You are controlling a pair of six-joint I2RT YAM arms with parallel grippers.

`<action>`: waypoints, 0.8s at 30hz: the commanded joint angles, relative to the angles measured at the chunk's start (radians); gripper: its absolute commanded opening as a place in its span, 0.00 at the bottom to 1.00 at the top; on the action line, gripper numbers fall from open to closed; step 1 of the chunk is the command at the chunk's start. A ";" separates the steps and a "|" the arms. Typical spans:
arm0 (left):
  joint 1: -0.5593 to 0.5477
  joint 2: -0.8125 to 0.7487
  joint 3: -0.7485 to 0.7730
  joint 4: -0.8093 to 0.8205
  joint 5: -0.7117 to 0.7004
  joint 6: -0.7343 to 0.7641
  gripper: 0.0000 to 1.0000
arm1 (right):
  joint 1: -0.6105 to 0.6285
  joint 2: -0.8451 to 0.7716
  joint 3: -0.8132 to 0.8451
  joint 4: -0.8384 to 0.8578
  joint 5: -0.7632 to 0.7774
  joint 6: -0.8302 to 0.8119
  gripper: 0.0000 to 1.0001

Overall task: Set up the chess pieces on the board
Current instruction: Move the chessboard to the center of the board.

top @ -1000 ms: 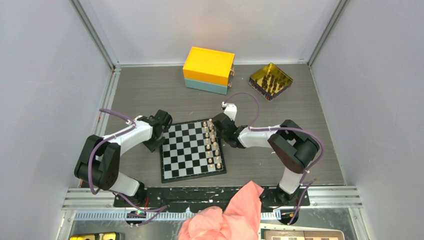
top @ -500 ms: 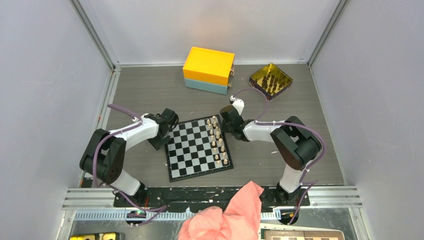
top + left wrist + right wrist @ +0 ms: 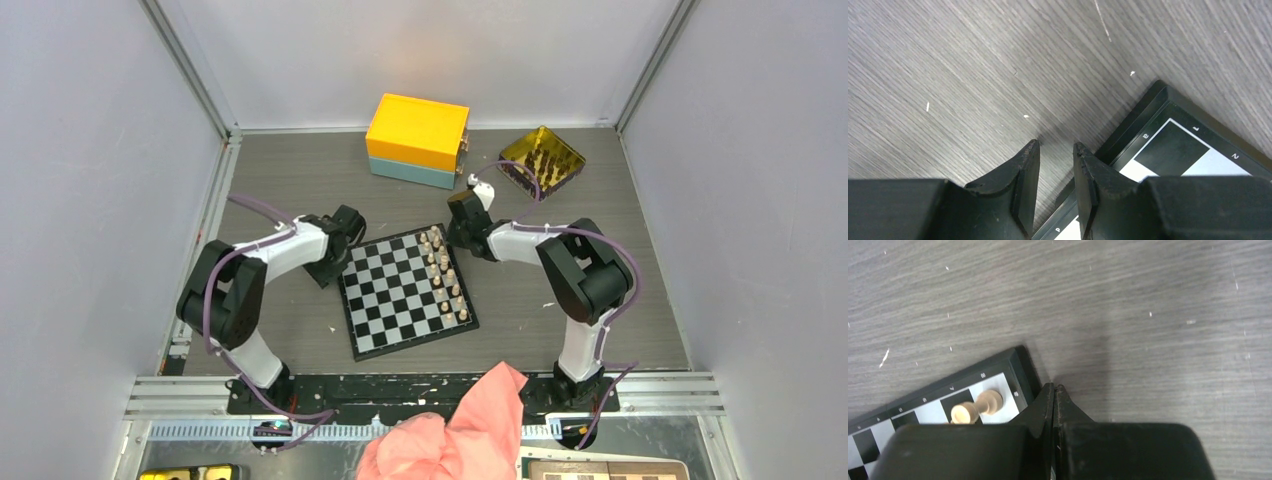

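The black-and-white board (image 3: 395, 300) lies tilted in the middle of the table. Several light tan chess pieces (image 3: 445, 275) stand in two rows along its right side. My left gripper (image 3: 335, 268) is at the board's left far edge, jaws a narrow gap apart and empty; in the left wrist view (image 3: 1056, 146) its right finger lies over the board's border (image 3: 1148, 112). My right gripper (image 3: 462, 238) is shut and empty at the board's far right corner. The right wrist view (image 3: 1054, 386) shows a tan piece (image 3: 990, 401) on the corner square. Dark pieces sit in the gold tin (image 3: 541, 160).
A yellow-and-teal box (image 3: 417, 140) stands at the back centre, left of the gold tin. A pink cloth (image 3: 450, 430) hangs over the near edge between the arm bases. Grey walls close in on both sides.
The board has slid to the right and turned counter-clockwise. Both grippers have moved right and farther back alongside it.
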 commanded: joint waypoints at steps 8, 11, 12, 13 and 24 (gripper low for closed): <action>0.001 0.041 0.101 0.105 0.061 0.017 0.36 | -0.090 0.030 0.150 -0.067 -0.109 -0.029 0.00; 0.025 -0.013 0.071 0.097 0.044 0.047 0.38 | -0.126 -0.041 0.168 -0.135 -0.057 -0.054 0.00; 0.034 -0.032 0.061 0.098 0.040 0.061 0.40 | -0.136 -0.065 0.173 -0.154 -0.042 -0.062 0.00; 0.043 -0.052 0.053 0.095 0.038 0.077 0.42 | -0.142 -0.092 0.179 -0.177 -0.024 -0.071 0.01; 0.065 -0.368 -0.086 0.089 0.030 0.185 0.92 | -0.134 -0.520 -0.017 -0.382 0.132 -0.046 0.48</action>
